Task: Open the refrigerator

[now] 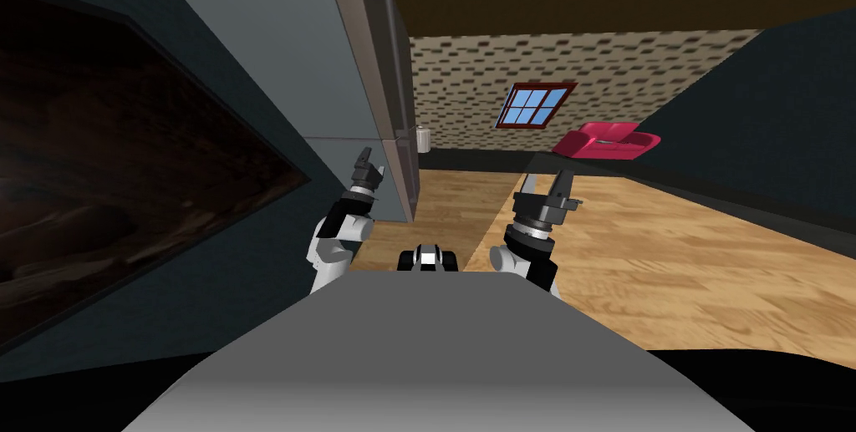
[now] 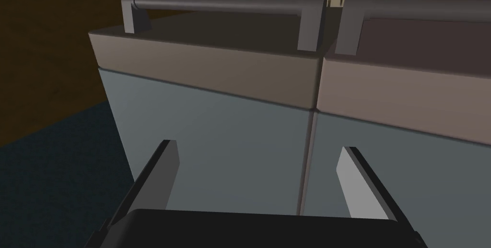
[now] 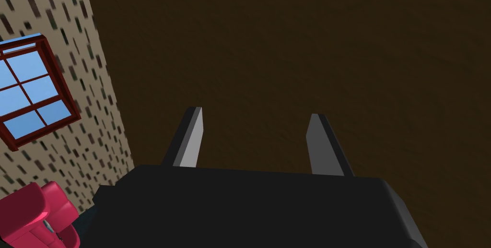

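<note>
Left gripper (image 2: 257,147) hovers wide open and empty beside the refrigerator (image 2: 216,130) — likely the reaching step — next, grab its door handle (image 2: 216,4).

Left gripper (image 2: 258,147) with fingers spread faces the grey refrigerator (image 2: 206,130), the door seam (image 2: 307,163) running between them, two dark bar handles (image 2: 220,4) beyond.
</note>
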You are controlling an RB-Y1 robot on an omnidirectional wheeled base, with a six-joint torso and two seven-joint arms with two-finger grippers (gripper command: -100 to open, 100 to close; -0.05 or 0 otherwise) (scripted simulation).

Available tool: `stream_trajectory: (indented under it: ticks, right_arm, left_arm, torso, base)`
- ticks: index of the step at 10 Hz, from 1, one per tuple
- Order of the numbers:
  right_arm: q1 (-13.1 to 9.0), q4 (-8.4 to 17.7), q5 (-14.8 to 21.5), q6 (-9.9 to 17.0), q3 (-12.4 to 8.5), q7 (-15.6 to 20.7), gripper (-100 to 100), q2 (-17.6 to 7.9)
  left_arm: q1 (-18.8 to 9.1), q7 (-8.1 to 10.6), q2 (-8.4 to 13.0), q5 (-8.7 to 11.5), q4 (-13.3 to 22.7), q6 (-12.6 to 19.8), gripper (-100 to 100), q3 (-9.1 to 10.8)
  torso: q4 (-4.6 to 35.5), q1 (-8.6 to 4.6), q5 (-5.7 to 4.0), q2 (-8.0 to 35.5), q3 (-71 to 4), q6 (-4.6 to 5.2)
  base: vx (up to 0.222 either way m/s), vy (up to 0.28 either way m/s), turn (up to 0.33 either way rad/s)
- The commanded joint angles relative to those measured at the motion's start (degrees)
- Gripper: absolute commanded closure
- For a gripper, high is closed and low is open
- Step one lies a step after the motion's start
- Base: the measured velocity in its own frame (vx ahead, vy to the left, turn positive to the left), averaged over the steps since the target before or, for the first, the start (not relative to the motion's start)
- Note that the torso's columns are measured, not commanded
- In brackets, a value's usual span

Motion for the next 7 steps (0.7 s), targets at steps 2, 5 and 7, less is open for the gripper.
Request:
stream_trajectory:
  ticks: [2,5,7]
  right_arm:
    - [0.0,0.0,0.0,0.0,0.0,0.0,0,0.0]
    - [0.0,0.0,0.0,0.0,0.0,0.0,0,0.0]
    - [0.0,0.0,0.0,0.0,0.0,0.0,0,0.0]
  left_arm:
    - [-4.5,0.44,-0.1,0.2,-0.7,6.3,-100,-0.05]
    - [-6.6,0.6,-0.2,0.3,-1.0,10.8,-100,0.03]
    - [-8.6,0.71,-0.3,0.4,-1.4,13.9,-100,0.17]
  torso:
    - [0.0,-0.04,-0.01,-0.1,-0.1,0.0]
    - [0.1,0.08,0.02,0.2,0.1,0.0]
    - [0.0,0.0,0.0,0.0,0.0,0.0]
  base:
    - [0.09,-0.046,0.011]
    - [0.055,-0.032,0.006]
    - [0.061,-0.032,0.013]
